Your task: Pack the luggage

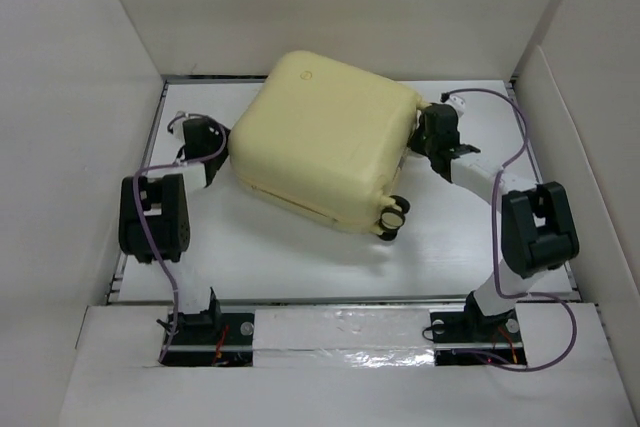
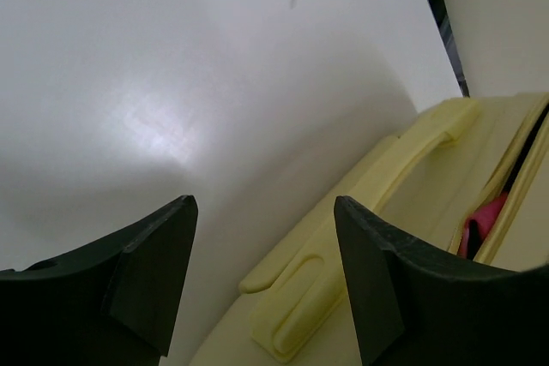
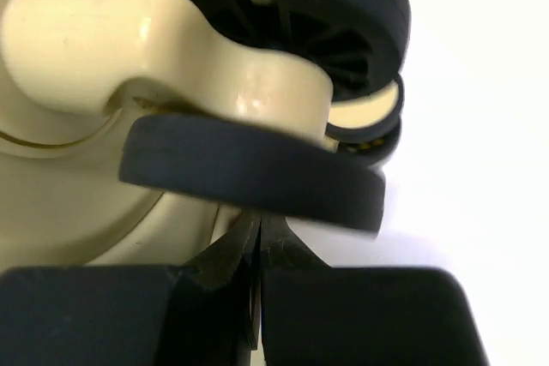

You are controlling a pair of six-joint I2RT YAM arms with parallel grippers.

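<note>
The pale yellow luggage (image 1: 320,137) lies flat on the white table (image 1: 300,262), lid down, with a narrow gap along its edge. In the left wrist view its side handle (image 2: 377,182) runs between my fingers, and something pink (image 2: 480,229) shows in the gap over black lining. My left gripper (image 1: 218,147) is open at the luggage's left side, and it is also open and empty in its own view (image 2: 264,207). My right gripper (image 1: 420,139) is shut at the luggage's right side. Its closed tips (image 3: 257,225) sit just under a black wheel (image 3: 257,173) and its yellow housing (image 3: 129,32).
Tall white walls (image 1: 70,97) close in the table on the left, back and right. Two more black-and-yellow wheels (image 1: 392,217) stick out at the luggage's near right corner. Purple cables (image 1: 505,147) loop along both arms.
</note>
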